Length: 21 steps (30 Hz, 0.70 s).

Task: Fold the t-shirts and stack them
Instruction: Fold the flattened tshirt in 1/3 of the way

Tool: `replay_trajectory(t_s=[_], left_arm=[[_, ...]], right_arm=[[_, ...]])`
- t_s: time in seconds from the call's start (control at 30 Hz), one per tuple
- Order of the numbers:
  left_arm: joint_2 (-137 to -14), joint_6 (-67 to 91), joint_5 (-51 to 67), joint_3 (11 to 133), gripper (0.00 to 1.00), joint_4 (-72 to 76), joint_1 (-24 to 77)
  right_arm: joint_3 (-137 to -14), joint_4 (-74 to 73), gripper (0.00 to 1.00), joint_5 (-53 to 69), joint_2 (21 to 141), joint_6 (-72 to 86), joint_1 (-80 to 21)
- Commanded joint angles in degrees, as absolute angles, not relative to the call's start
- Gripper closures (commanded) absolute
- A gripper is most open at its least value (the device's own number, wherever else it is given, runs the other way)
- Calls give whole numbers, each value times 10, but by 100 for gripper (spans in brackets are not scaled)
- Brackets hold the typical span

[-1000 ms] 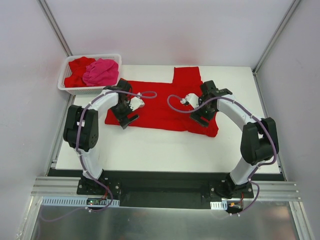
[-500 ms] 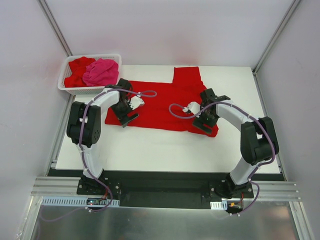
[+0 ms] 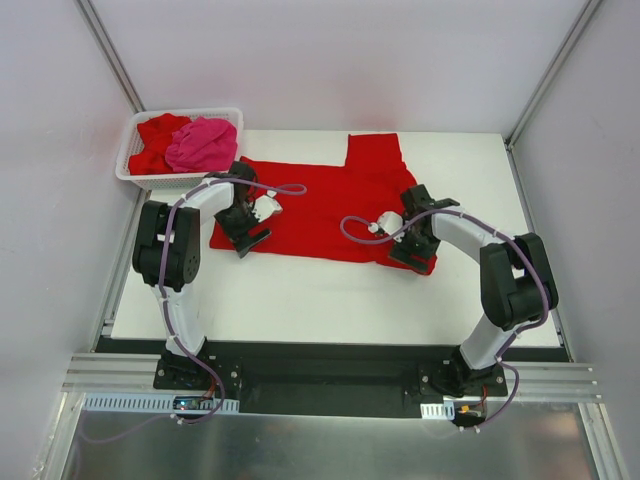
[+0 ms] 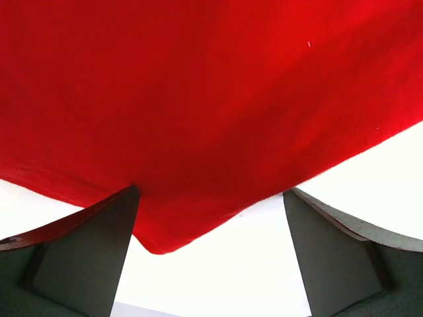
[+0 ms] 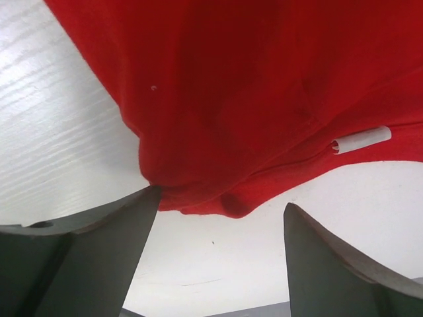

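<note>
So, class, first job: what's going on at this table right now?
A red t-shirt lies spread out on the table. The robot's left claw sits open over its near left corner, the right claw open over its near right corner; neither has closed on it. A pink shirt and a red shirt lie in the basket.

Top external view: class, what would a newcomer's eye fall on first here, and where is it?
A bright red t-shirt lies spread across the white table, filling its middle. The left fingers and right fingers stand open over its near edge, one at each end. At the far left corner, a white basket holds a hot pink t-shirt atop more red cloth.
</note>
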<state>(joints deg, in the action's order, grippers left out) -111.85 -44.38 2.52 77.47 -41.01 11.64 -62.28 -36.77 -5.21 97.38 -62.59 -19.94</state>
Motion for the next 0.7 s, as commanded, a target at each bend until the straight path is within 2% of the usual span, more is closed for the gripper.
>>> replay_trajectory(t_s=[0.0, 0.13, 0.67], left_arm=[[-1110, -457, 27, 759, 8, -417, 118], [-1117, -456, 27, 757, 9, -413, 118], [-1140, -462, 30, 742, 9, -413, 116]], right_arm=[[-613, -321, 21, -79, 955, -623, -188], [-602, -284, 21, -96, 963, -616, -187], [-609, -300, 19, -118, 983, -619, -188]])
